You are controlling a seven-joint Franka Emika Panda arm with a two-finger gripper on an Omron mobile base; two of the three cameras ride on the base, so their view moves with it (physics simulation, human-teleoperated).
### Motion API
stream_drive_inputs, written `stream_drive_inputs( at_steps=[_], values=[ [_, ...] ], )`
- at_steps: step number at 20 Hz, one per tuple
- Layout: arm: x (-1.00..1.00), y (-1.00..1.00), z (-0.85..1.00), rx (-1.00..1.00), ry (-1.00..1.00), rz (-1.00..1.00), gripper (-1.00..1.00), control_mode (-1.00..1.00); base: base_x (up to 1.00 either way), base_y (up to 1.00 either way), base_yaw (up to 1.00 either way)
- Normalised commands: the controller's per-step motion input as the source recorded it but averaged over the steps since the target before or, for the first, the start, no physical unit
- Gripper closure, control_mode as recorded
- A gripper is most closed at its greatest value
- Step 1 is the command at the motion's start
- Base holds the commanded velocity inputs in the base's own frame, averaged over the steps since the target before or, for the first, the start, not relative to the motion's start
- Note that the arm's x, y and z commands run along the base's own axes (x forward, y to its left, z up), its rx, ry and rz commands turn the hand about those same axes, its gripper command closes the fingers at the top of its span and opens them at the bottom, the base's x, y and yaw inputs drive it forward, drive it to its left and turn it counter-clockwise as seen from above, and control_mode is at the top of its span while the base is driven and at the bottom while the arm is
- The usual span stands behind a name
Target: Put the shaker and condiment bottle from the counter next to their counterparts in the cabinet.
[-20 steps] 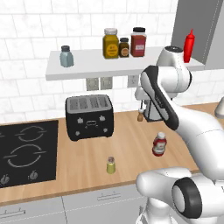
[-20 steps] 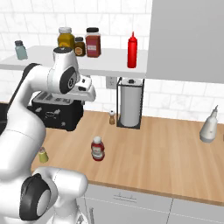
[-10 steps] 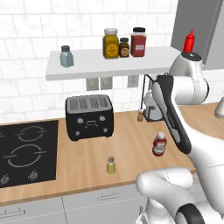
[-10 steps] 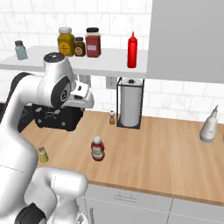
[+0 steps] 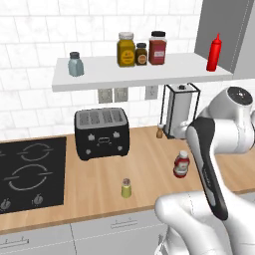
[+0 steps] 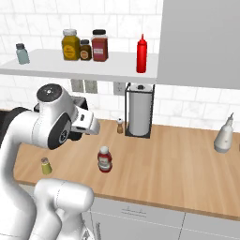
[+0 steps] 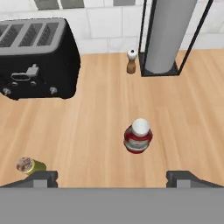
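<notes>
While the arm has drawn back from the wall and shelf and come lower over the last second, its hand now looks forward and down at a slant over the long light-brown wooden table [image 5: 149, 164], and that puts the short stout red condiment bottle with white cap and label band [image 7: 138, 136] almost centred ahead of the pincer [image 7: 112, 178]. This reads as lining up for a first pick, with neither item yet lifted.

The small yellow-green shaker with a grey-silver cap [image 5: 126, 188] stands near the table's front edge, well apart from the bottle [image 5: 182, 164], and sits at the lower left of the hand view [image 7: 29, 166], just beside one fingertip.

Up on the long white wall shelf [image 5: 144, 75], the pale blue-grey shaker with a dark cap [image 5: 74, 63] stands near the left end and the tall slim all-red squeeze bottle [image 5: 214, 52] at the right, by the grey cabinet panel [image 6: 201, 42].

The pincer's two dark fingertips [image 7: 43, 177] stand wide apart, holding and touching nothing, above the table with the bottle between and beyond them. A descent looks like the next need.
</notes>
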Motion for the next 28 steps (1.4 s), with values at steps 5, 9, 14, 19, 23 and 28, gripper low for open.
stream_drive_inputs(
  at_steps=[5, 9, 14, 19, 23, 28],
  values=[
    [-0.04, 0.00, 0.00, 0.00, -0.02, 0.00, -1.00, -1.00, 0.00, 0.00, 0.00],
    [-0.04, 0.00, 0.00, -0.05, -0.12, 0.00, -1.00, -1.00, 0.00, 0.00, 0.00],
    [-0.05, 0.00, -0.05, -0.10, 0.00, -0.06, -1.00, -1.00, 0.00, 0.00, 0.00],
    [-0.25, 0.00, -0.15, -0.01, 0.00, -0.22, -1.00, -1.00, 0.00, 0.00, 0.00],
    [-0.24, 0.08, -0.12, 0.00, 0.00, -0.30, -1.00, -1.00, 0.00, 0.00, 0.00],
    [-0.06, 0.05, -0.08, 0.02, 0.01, -0.27, -1.00, -1.00, 0.00, 0.00, 0.00]
  ],
)
